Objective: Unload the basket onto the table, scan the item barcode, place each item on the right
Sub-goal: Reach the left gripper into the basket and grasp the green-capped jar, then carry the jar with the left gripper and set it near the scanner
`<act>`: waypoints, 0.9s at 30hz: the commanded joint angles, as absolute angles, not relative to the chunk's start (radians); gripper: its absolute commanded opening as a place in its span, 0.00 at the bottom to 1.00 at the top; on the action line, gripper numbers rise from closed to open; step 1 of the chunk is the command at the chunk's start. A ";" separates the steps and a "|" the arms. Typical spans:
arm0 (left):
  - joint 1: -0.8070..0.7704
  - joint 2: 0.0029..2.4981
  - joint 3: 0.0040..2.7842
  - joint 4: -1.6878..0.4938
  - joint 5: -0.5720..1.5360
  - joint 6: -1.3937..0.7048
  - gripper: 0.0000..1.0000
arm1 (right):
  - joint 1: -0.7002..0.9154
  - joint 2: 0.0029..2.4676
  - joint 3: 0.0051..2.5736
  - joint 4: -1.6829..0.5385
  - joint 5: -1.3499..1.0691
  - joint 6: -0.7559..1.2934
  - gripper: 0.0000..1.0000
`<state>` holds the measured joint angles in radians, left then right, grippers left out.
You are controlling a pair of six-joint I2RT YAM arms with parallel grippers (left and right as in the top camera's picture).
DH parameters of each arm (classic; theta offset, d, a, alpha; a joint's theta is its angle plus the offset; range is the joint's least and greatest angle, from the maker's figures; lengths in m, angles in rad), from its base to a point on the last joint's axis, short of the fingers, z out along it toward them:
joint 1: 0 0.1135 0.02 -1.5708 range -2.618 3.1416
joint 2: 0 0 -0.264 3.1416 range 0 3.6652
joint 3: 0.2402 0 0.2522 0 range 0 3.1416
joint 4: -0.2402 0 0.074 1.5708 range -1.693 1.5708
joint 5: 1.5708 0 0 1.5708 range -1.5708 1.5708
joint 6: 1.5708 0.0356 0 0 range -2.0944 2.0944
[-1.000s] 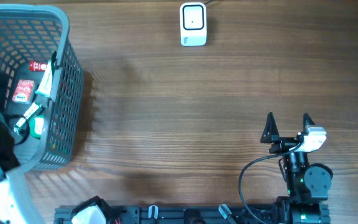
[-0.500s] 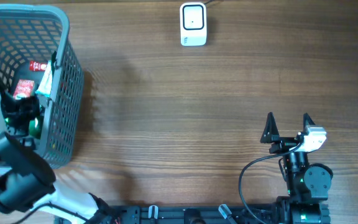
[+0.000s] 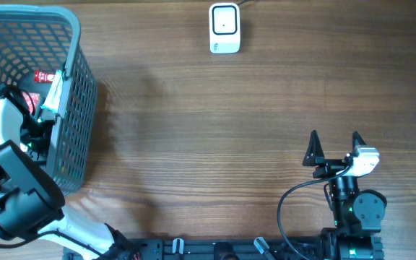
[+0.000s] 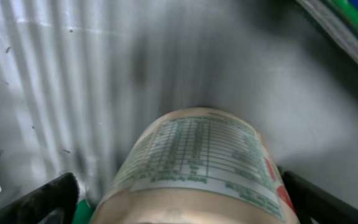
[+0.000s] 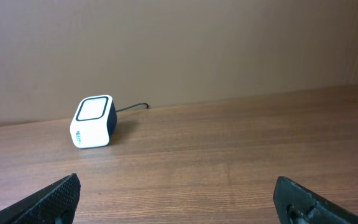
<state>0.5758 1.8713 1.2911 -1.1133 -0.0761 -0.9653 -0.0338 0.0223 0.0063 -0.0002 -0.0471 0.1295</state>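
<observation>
Most of the item was hard to read: the left wrist view was blurred, its near end was cut off by the bottom edge of the frame, and the print on its pale label showed only as a table of fine lines, with a red patch on the right side. No barcode could be made out. From overhead the item itself was hidden under the left arm and behind the mesh wall of the basket, where only a red packet and a white and green packet showed clearly.

The left arm reached in over the near rim of the basket, its wrist low inside. The left gripper had its fingers spread wide, one on each side of the item, released rather than clamped; a gap showed on the left, and whether the right finger touched could not be told. The right arm sat folded at the near right of the table, the right gripper released, fingers wide apart and pointing at the far edge, well apart from the scanner.

The item lay on the grey basket floor, a rounded cylinder; its long axis seemed to run away from the camera, between the fingers, label facing up
</observation>
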 commanded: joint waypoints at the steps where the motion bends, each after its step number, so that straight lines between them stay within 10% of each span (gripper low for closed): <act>1: 0.575 1.877 1.286 -1.114 -0.079 -0.962 0.82 | -0.039 0.018 0.005 0.003 -0.034 0.131 1.00; 4: 0.576 1.868 1.374 -1.172 -0.080 -0.865 0.63 | -0.039 0.018 0.005 0.003 -0.034 0.131 1.00; 17: 0.533 1.602 2.285 -1.613 0.104 -0.845 0.63 | -0.039 0.018 0.005 0.003 -0.034 0.131 1.00; 27: -0.295 1.754 2.289 -1.610 -0.072 -0.837 0.64 | -0.039 0.018 0.005 0.003 -0.034 0.131 1.00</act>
<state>-0.1619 1.6562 2.2845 -1.5639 0.0475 -0.8501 -0.0338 0.0223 0.0063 -0.0002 -0.0441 0.1295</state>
